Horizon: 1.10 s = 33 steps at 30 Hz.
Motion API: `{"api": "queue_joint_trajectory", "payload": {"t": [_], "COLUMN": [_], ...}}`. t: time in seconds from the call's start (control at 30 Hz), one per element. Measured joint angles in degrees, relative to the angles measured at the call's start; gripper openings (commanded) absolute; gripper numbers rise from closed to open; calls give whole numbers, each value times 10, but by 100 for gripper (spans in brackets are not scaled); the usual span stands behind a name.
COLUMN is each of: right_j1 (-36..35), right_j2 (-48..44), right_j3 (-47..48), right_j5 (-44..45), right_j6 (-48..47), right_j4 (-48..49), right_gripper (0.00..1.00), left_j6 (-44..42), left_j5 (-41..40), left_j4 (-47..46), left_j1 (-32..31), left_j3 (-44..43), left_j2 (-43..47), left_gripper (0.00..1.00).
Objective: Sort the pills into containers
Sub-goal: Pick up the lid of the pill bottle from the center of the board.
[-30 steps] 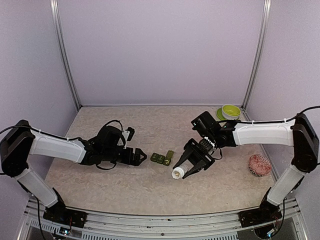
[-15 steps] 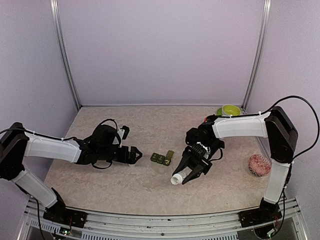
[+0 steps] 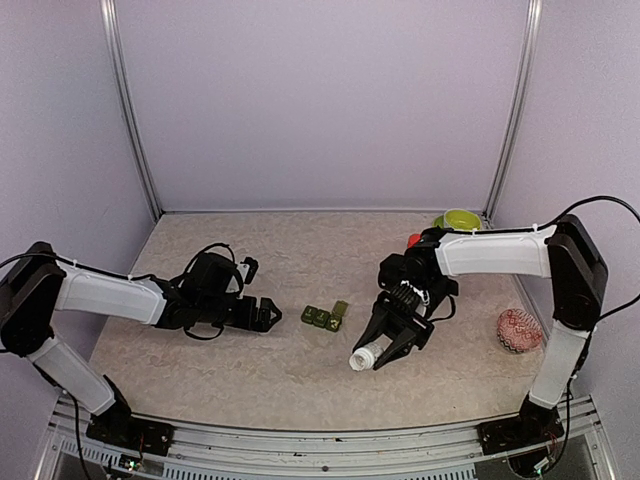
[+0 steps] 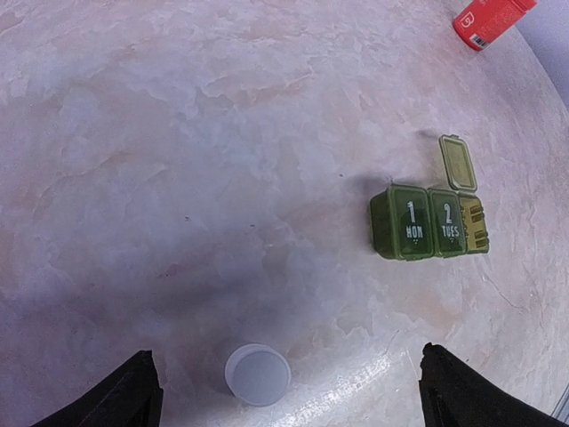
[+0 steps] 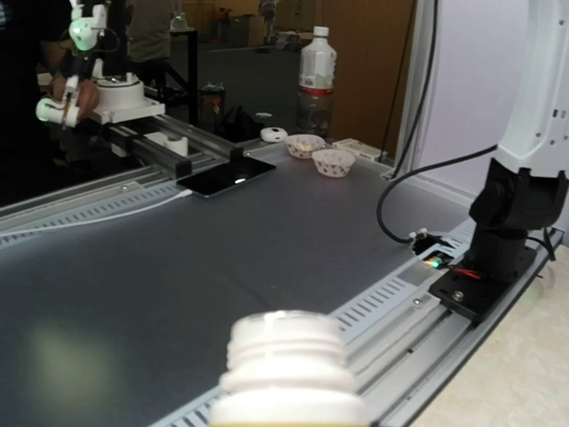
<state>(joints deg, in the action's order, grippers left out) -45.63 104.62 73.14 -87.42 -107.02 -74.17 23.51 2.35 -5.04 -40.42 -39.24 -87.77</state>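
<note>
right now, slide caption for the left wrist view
Open left tool faces a dark-green three-box pill strip, third lid up, a round white cap lying apart.

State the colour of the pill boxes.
The pill boxes are olive green with white lettering; clearest in the left wrist view.

A green bowl (image 3: 461, 219) lies beyond the pink patterned ball (image 3: 520, 330).

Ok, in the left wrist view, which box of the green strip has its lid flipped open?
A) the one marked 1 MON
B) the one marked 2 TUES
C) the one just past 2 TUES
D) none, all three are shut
C: on the containers, the boxes marked 1 MON and 2 TUES are closed, while the lid of the box past TUES is flipped back.
</note>
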Motion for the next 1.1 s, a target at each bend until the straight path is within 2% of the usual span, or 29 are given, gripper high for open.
{"api": "queue_joint_trajectory", "payload": {"t": [0.23, 0.5, 1.1], "right_j1": [0, 9, 87], "right_j2": [-60, -78, -81], "right_j3": [-52, -89, -73], "right_j5": [0, 9, 16], "right_j6": [-15, -59, -81], "right_j4": [-4, -3, -3], "right_gripper": [28, 25, 27], "left_j6": [-1, 5, 22], "left_j5": [7, 9, 25], "left_j4": [3, 16, 74], "left_j1": [0, 0, 47], "left_j3": [-1, -6, -34], "left_j2": [0, 0, -3], "left_gripper": [98, 98, 98]}}
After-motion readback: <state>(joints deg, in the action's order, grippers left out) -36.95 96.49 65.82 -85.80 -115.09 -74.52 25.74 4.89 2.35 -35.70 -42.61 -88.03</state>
